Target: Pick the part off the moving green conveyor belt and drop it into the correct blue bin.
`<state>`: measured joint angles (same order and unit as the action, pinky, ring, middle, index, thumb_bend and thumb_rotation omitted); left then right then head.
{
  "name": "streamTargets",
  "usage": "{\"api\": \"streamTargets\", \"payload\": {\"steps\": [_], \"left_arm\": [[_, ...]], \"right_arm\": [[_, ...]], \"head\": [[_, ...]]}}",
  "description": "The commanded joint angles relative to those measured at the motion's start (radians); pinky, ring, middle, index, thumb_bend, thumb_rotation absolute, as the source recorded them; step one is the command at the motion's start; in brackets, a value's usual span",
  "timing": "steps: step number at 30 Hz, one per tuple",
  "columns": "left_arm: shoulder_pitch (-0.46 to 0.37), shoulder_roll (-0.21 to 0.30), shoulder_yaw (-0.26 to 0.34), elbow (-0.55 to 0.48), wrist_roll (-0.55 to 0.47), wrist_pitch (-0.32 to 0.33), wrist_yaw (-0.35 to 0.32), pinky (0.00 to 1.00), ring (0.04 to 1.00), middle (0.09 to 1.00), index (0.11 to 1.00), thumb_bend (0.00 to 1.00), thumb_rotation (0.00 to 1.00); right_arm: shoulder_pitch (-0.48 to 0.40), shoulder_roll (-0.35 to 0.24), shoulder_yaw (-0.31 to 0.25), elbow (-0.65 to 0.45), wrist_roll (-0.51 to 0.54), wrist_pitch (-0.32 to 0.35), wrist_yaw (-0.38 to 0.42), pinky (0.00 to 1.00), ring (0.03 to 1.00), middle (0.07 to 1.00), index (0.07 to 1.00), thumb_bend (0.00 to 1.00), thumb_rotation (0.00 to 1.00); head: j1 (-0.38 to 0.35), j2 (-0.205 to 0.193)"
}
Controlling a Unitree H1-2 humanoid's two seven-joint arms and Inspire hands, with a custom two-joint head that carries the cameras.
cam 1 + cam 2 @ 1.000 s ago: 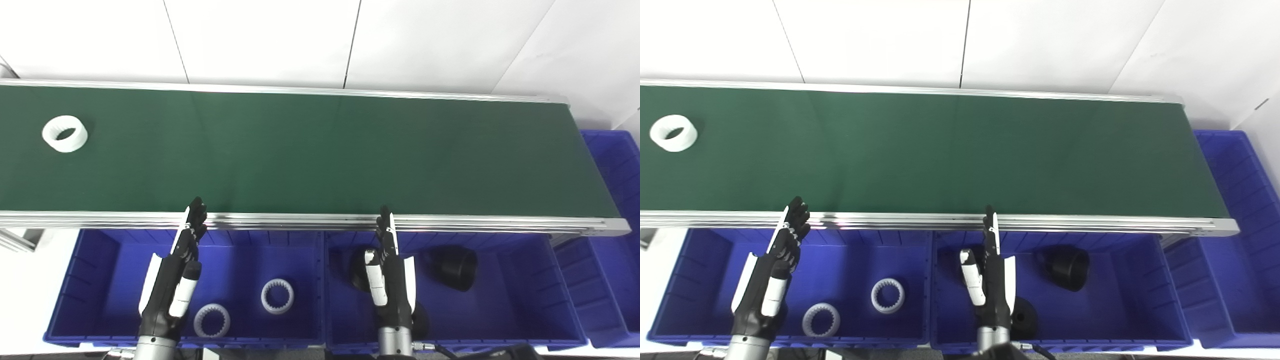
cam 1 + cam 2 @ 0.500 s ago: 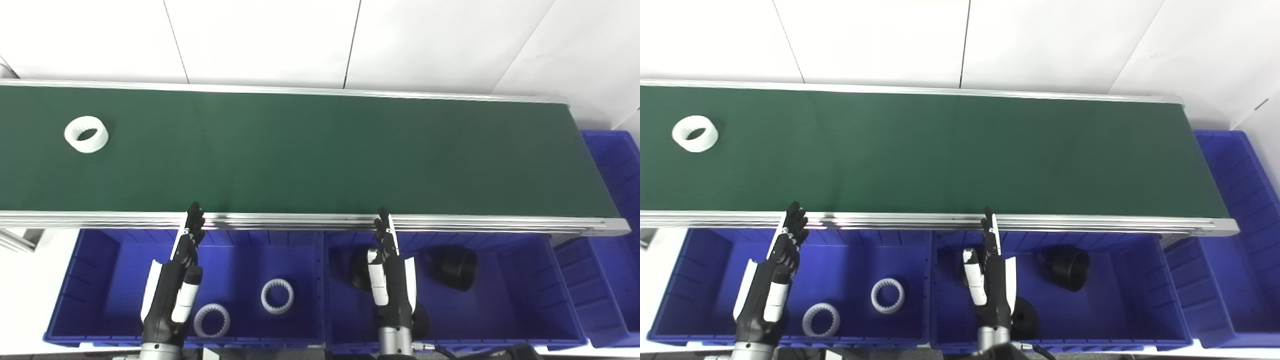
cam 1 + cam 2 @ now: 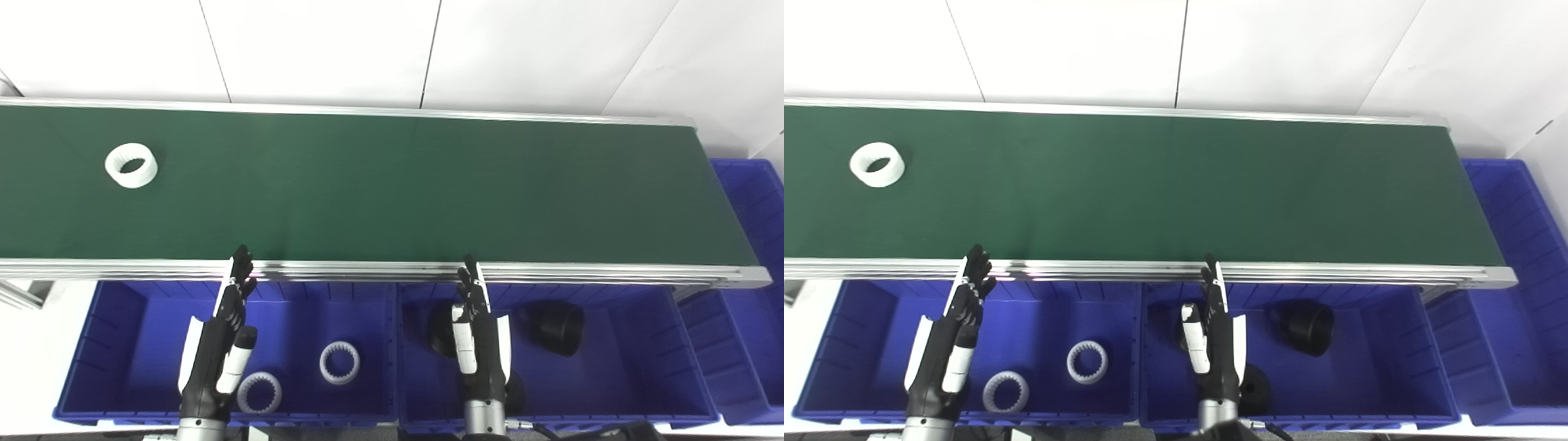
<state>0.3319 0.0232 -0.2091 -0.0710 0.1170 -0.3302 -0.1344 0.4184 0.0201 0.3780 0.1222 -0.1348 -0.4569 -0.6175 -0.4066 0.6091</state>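
A white ring-shaped part point(image 3: 131, 165) lies on the green conveyor belt point(image 3: 392, 184) at its left end, far from both hands. My left hand point(image 3: 222, 334) is open and empty, fingers straight, above the left blue bin point(image 3: 110, 343) with its fingertips at the belt's near rail. My right hand point(image 3: 476, 334) is open and empty, fingers straight, above the middle blue bin point(image 3: 637, 361), fingertips also at the rail.
The left bin holds two white toothed rings point(image 3: 339, 362) point(image 3: 260, 392). The middle bin holds black cup-shaped parts point(image 3: 556, 327), some partly hidden behind my right hand. A third blue bin point(image 3: 756, 208) stands past the belt's right end. A white wall rises behind the belt.
The white ring has travelled to the right along the belt. My left hand has shifted slightly right and lower over its bin. My right hand has barely moved.
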Motion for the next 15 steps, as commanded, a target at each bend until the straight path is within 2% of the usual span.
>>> {"api": "streamTargets", "payload": {"steps": [1,5,6,7,13,15], "left_arm": [[-0.008,-0.008,-0.006,-0.012,0.0,-0.029,0.009,0.98,1.0,1.0,1.0,0.68,0.96],[-0.013,-0.009,-0.01,0.019,-0.003,-0.057,0.01,0.98,1.0,1.0,1.0,0.68,0.95],[-0.015,-0.009,-0.011,0.026,-0.003,-0.064,0.009,0.98,1.0,1.0,1.0,0.68,0.95],[-0.017,-0.01,-0.013,0.036,-0.001,-0.074,0.01,0.98,1.0,1.0,1.0,0.67,0.95],[-0.03,-0.013,-0.027,0.091,-0.021,-0.109,0.0,1.0,1.0,1.0,1.0,0.68,0.9],[-0.035,-0.011,-0.032,0.1,-0.023,-0.111,-0.003,0.95,1.0,1.0,1.0,0.69,0.88]], "right_arm": [[0.037,0.01,0.027,0.021,0.003,-0.013,0.007,0.95,0.961,0.988,0.97,0.68,0.99],[0.028,-0.004,0.026,0.039,0.007,-0.013,0.013,0.96,0.971,0.997,0.979,0.68,1.0],[0.029,-0.004,0.024,0.041,0.01,-0.013,0.015,0.96,0.971,0.997,0.979,0.69,1.0],[0.029,-0.006,0.022,0.045,0.014,-0.013,0.017,0.96,0.973,0.998,0.981,0.69,1.0],[0.022,-0.015,0.01,0.068,0.026,-0.013,0.021,0.96,0.976,1.0,0.98,0.72,1.0],[0.019,-0.014,0.007,0.074,0.033,-0.013,0.021,0.96,0.974,0.996,0.971,0.71,1.0]], "head": [[0.001,-0.001],[0.039,-0.041],[0.039,-0.041],[0.061,-0.066],[0.108,-0.113],[0.117,-0.122]]}}
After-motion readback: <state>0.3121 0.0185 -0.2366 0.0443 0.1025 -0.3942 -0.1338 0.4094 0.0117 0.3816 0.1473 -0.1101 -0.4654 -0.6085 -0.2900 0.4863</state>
